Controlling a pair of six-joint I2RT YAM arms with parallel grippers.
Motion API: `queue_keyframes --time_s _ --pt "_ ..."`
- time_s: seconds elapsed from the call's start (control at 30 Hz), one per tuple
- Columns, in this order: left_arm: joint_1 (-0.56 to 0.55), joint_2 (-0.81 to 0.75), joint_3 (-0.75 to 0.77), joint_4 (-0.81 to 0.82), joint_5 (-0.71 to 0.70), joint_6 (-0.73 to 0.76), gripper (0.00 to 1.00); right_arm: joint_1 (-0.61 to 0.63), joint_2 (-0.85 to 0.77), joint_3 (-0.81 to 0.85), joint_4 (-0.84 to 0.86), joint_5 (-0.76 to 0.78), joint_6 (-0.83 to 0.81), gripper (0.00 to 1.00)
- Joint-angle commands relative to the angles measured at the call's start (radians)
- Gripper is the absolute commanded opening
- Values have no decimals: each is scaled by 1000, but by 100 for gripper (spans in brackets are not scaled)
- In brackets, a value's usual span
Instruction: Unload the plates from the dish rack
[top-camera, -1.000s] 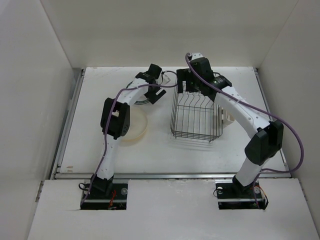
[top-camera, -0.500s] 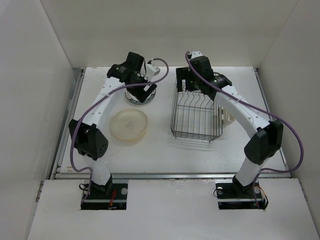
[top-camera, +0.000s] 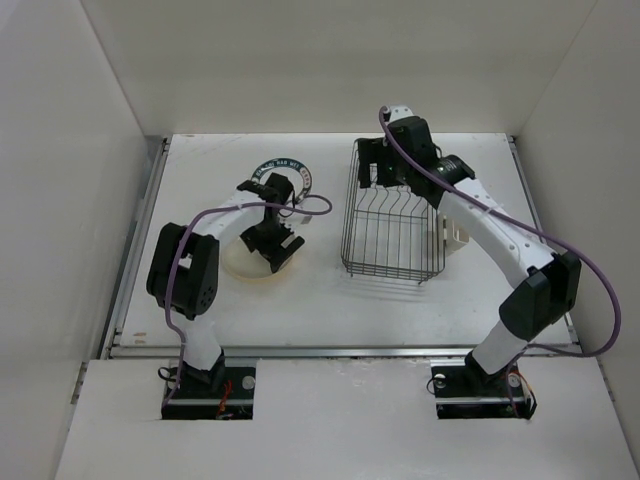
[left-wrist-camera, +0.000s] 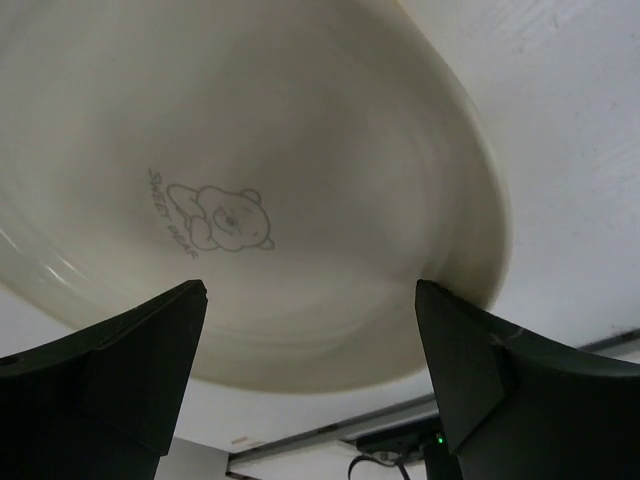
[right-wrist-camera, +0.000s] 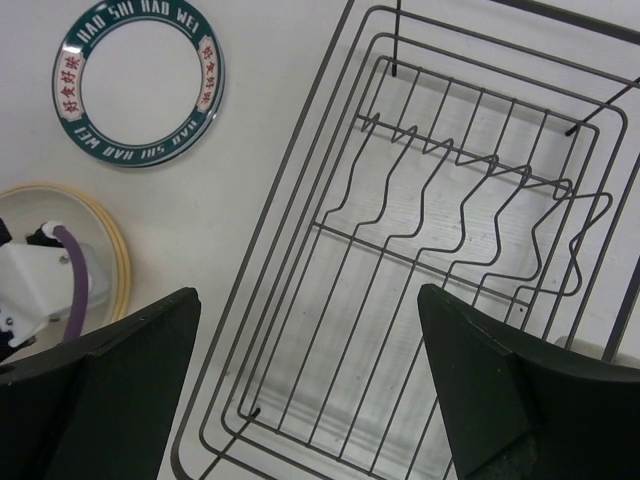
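Note:
A cream plate (top-camera: 240, 266) printed with a small bear (left-wrist-camera: 225, 218) lies flat on the table left of the dish rack. My left gripper (top-camera: 272, 245) hovers open just above it, nothing between the fingers (left-wrist-camera: 150, 350). Farther back lies a white plate with a dark green lettered ring (top-camera: 296, 169) (right-wrist-camera: 140, 85). The black wire dish rack (top-camera: 393, 228) (right-wrist-camera: 440, 250) shows no plates among its tines. My right gripper (top-camera: 385, 172) (right-wrist-camera: 308, 300) hangs open over the rack's far end, holding nothing.
A small beige holder (top-camera: 456, 236) clings to the rack's right side. White walls close in the table on the left, back and right. My left arm's purple cable (top-camera: 310, 205) loops over the table between the two plates.
My left gripper has swung from the ringed plate at the back toward the near side and now sits over the cream plate. The ringed plate lies uncovered. The right arm has barely moved.

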Motion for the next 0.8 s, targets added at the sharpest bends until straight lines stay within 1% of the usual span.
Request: queue_keyframes --time_s 0.0,0.13,0.4,0.53,0.57,0.6,0.67,0.7,0.77 --pt "1 -21 -54 109 -50 -27 83 8 -58 -11 33 19 0 95" --pt "1 -21 -88 184 -93 -37 83 8 -69 -11 33 28 9 95" --pt "1 -11 -79 185 -112 -47 83 8 -96 -11 33 51 9 95" --pt "1 -69 -32 163 -121 -56 83 8 -129 -21 33 101 9 95" --pt "1 -88 -18 149 -136 -65 83 8 -138 -21 33 143 34 95" --pt "10 -129 8 149 -147 -65 83 8 -147 -21 22 289 61 97" --pt "19 -177 31 149 -194 -77 84 -3 -176 -21 -2 463 144 100" --pt "19 -224 53 158 -214 -103 86 -15 -187 -21 -16 605 164 100" --pt "51 -266 76 174 -265 -132 87 -60 -231 -48 -16 704 177 100"
